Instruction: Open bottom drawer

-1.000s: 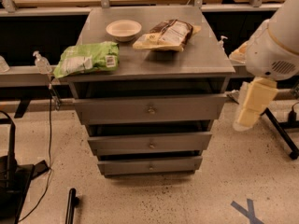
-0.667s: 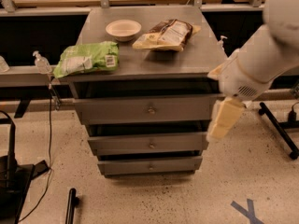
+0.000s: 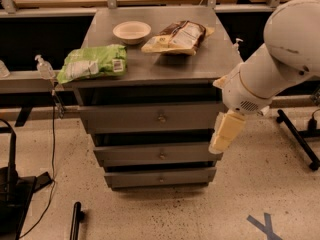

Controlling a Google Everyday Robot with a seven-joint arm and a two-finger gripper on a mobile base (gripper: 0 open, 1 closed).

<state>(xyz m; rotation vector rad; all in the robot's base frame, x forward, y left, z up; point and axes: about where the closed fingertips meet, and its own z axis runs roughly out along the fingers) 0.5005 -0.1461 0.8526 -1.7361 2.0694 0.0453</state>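
The bottom drawer (image 3: pixel 160 177) is the narrowest grey front of three, low on the grey cabinet, with a small round knob (image 3: pixel 161 179) at its centre. It sits nearly flush under the mid-sized drawer (image 3: pixel 160 154) and the tall top drawer (image 3: pixel 150 118). My gripper (image 3: pixel 220 145) is cream-coloured and hangs downward from the white arm (image 3: pixel 270 69). It is at the cabinet's right edge, level with the top drawer, above and to the right of the bottom drawer's knob, not touching it.
On the cabinet top lie a green bag (image 3: pixel 92 61), a white bowl (image 3: pixel 131 32) and a brown-and-white snack bag (image 3: pixel 180 36). A sanitizer bottle (image 3: pixel 44 66) stands on the left ledge. A black stand foot (image 3: pixel 300 139) is on the right, and blue floor tape (image 3: pixel 265 226) is at the lower right.
The arm has swung left toward the cabinet. The gripper moved from beside the cabinet's right side to just in front of its right edge. The drawers have not moved.
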